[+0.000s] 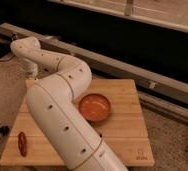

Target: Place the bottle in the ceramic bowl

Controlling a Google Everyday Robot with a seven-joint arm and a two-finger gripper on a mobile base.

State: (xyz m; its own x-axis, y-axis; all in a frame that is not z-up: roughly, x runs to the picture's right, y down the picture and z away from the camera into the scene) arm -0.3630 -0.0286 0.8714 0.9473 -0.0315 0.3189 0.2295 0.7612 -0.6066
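Note:
The orange-red ceramic bowl [94, 108] sits near the middle of the wooden table [122, 135] and nothing shows inside it. My white arm [62, 115] sweeps from the bottom centre up and to the left. My gripper [29, 69] hangs at the table's far left corner, well to the left of the bowl. The bottle is hidden, and the arm covers the far left part of the table.
A small red object [22, 143] lies near the table's front left corner. A long grey rail [137, 70] runs behind the table in front of a dark wall. Bare floor [172, 145] lies to the right of the table.

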